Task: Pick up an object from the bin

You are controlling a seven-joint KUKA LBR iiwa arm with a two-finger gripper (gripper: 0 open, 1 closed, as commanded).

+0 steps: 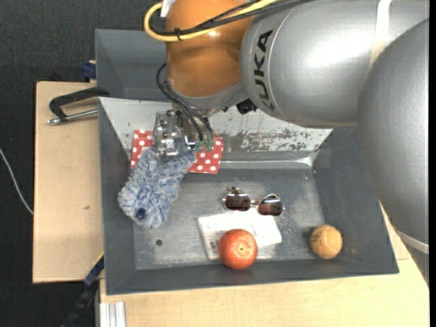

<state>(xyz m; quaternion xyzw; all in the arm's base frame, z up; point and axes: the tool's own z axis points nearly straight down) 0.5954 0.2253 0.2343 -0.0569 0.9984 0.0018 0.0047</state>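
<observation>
End effector (174, 142) touching upper end of fuzzy blue-grey cloth (150, 189); cloth trails below-left. Grip state: cannot tell. Red dotted cloth (210, 158) just right. Sunglasses (253, 204), 1 apple (238, 248) below-right on grey bin (300, 193) floor.

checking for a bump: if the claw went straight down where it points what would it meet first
Likely the upper end of the fuzzy blue-grey thing under the claw, though depth is unclear.
</observation>
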